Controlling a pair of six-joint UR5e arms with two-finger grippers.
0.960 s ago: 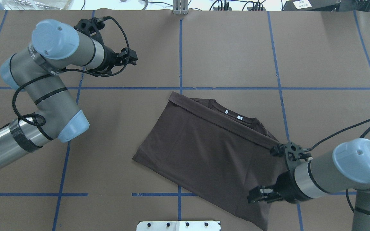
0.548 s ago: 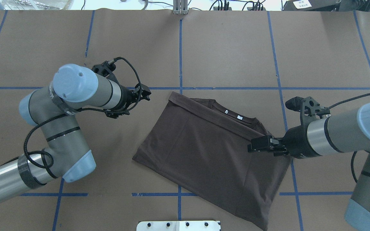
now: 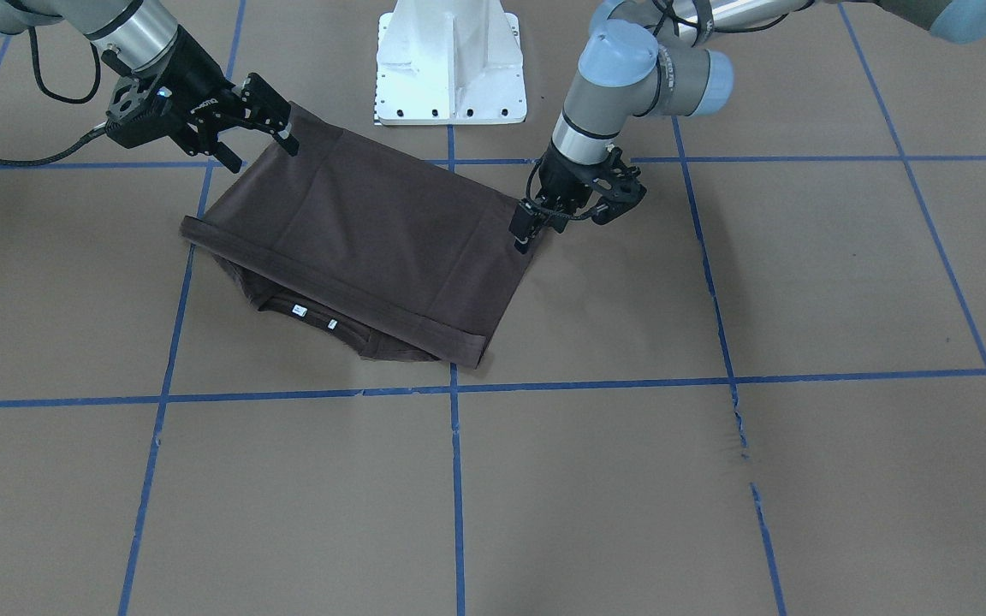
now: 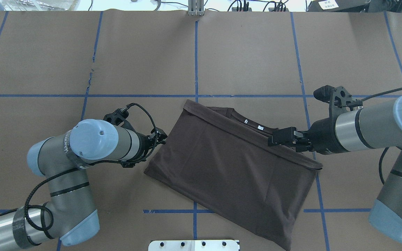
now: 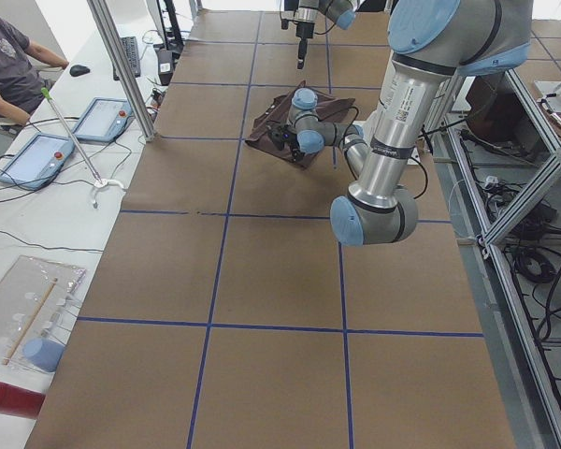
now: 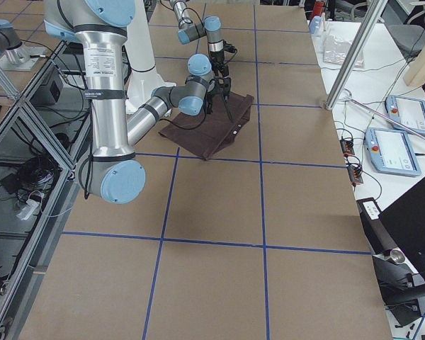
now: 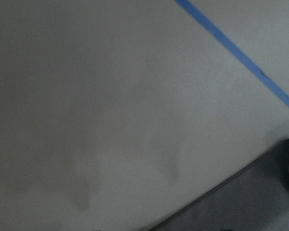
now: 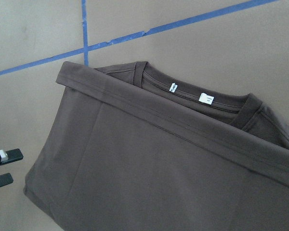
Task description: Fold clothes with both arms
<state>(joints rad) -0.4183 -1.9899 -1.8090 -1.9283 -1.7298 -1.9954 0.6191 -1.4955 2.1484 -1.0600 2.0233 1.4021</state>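
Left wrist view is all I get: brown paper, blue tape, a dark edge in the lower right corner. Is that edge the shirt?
Observer: Yes, the T-shirt; it lies folded, its collar on the side away from the robot.
Operator: Is my left gripper on it?
Observer: Not gripping. The left gripper is open beside the shirt's left corner; the right wrist view shows its fingers with a gap to the cloth.
Operator: And the right one?
Observer: The right gripper is open over the opposite end, near the collar.
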